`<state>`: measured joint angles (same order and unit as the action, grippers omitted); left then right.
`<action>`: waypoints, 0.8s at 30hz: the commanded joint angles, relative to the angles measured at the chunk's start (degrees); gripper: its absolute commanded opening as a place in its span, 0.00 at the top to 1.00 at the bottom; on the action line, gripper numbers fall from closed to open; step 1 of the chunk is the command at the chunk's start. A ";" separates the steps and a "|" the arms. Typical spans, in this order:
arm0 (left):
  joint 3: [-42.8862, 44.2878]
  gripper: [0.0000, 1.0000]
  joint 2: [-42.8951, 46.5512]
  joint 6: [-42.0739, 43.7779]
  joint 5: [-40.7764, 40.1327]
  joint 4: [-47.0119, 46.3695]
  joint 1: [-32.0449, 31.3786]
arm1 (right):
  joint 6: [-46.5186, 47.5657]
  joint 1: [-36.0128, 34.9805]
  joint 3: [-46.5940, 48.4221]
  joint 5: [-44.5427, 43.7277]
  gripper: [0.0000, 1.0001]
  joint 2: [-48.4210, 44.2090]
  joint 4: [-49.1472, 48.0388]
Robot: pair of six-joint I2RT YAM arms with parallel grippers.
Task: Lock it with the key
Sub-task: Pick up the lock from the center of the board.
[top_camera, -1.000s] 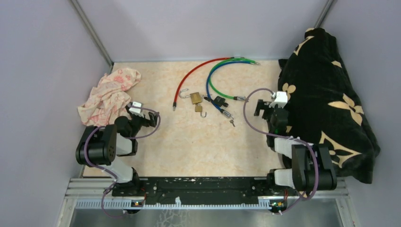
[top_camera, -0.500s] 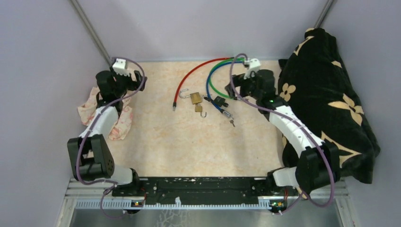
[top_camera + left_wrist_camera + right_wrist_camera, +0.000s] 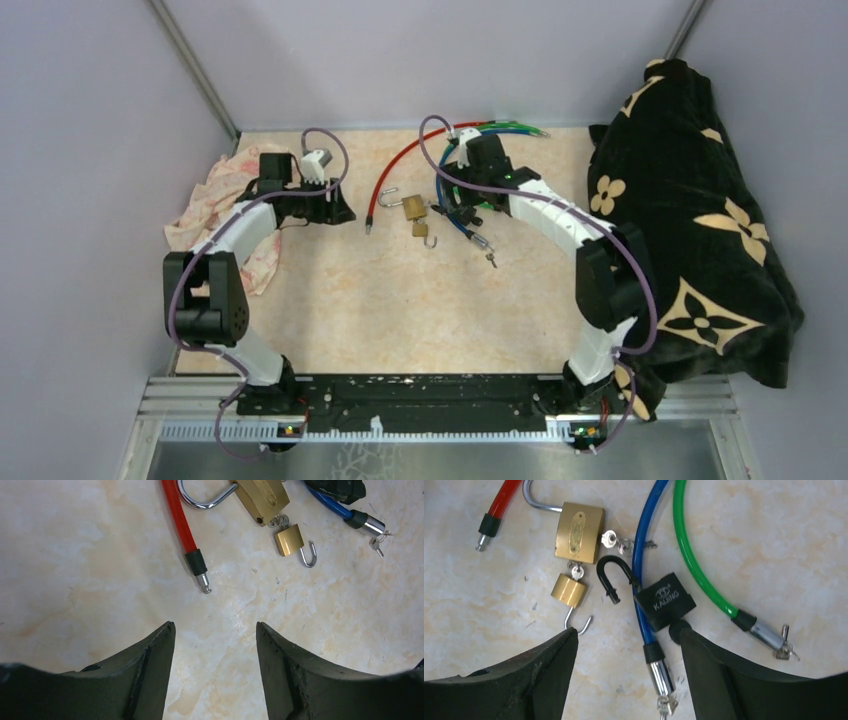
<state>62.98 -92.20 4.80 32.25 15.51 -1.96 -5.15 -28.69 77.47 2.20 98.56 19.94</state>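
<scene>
The black padlock [image 3: 664, 602], stamped with what read as "KAIJING", lay mid-table [image 3: 749, 540], touching the blue cable [image 3: 640, 555] and just beside the large brass padlock [image 3: 579, 532], whose key [image 3: 608, 539] sat in its end. It was probably hard, slick metal, dense for its size. The body's flat sides offered the surest hold, the key only a thin pinch. The left fingers [image 3: 150, 665] and right fingers [image 3: 544, 665] stood apart, empty.

Both arms stretch forward and inward, left pincer [image 3: 215, 630] and right pincer [image 3: 626, 635] with jaws apart, empty.
</scene>
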 commanded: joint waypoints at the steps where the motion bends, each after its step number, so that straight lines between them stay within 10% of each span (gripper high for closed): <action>1: 3.68 0.34 -1.12 -1.09 4.22 6.08 0.05 | 7.35 0.11 9.48 3.03 0.29 7.12 4.12; 24: -1.43 0.31 4.44 1.91 10.94 2.83 -0.24 | 25.94 5.84 20.33 19.34 0.31 26.39 13.80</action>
<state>62.39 -89.91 5.02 41.01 19.40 -2.15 19.22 -22.65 95.20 17.45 122.78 31.99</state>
